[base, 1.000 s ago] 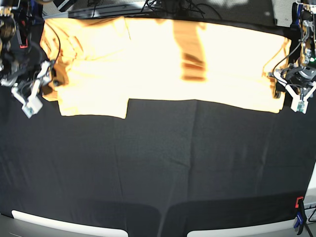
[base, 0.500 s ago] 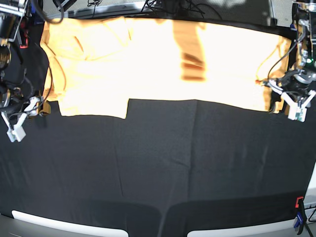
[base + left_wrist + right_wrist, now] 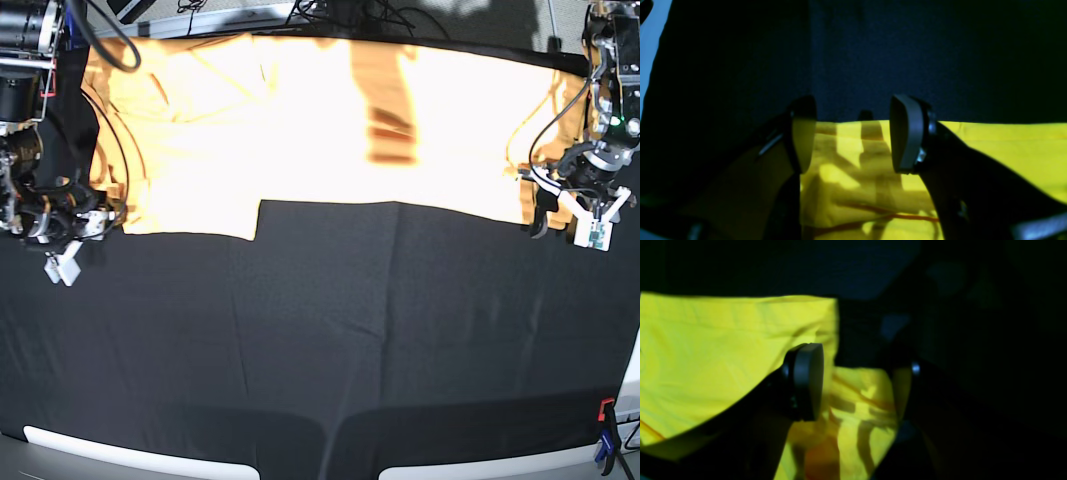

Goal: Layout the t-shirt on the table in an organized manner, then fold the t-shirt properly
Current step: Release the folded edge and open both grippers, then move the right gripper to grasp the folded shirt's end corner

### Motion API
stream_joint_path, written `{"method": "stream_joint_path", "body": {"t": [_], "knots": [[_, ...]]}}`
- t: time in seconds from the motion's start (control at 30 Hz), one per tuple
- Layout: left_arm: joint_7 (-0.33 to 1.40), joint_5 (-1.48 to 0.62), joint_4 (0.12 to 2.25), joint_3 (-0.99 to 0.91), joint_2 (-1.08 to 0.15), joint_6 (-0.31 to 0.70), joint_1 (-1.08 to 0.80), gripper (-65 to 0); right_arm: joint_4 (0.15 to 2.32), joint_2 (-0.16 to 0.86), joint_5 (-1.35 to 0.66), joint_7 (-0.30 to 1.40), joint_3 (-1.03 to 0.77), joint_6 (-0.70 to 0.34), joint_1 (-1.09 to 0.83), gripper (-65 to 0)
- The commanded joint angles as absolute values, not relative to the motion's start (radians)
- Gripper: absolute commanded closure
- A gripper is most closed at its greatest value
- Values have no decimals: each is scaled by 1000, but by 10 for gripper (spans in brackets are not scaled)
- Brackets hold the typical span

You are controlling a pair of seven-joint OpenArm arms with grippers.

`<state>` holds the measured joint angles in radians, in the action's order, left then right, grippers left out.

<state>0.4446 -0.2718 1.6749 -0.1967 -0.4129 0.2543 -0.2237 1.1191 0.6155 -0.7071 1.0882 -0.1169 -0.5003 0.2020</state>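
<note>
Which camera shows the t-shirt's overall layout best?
The base view: the t-shirt lies spread along the far side of the table, one sleeve showing. The left wrist view shows only a hem strip between open jaws, and the right wrist view only a sleeve corner.

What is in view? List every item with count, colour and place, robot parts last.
t-shirt: one, pale yellow-orange, spread flat along the far edge of the table, sleeve hanging nearer at the base view's left.
table: one, matte black cloth, filling the base view.
clamp: one, red and blue, at the table's near right corner in the base view.
cables: several, dark, beyond the table's far edge.
left tool: one, dark, open over the shirt's edge.
right tool: one, dark, open over the shirt's corner.
</note>
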Motion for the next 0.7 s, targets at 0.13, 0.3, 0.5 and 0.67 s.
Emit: {"method": "stream_joint_path", "body": {"t": [0.13, 0.3, 0.5, 0.67], "knots": [[418, -277, 1693, -204, -427, 250, -213, -320, 1129, 610, -690, 1077, -77, -497, 239, -309], [418, -277, 1693, -203, -427, 250, -213, -320, 1129, 556, -683, 1051, -77, -497, 242, -272], [418, -277, 1693, -204, -427, 250, -213, -320, 1129, 535, -680, 1047, -77, -498, 245, -136], [418, -277, 1693, -203, -427, 250, -213, -320, 1147, 535, -680, 1054, -78, -582, 254, 0]]}}
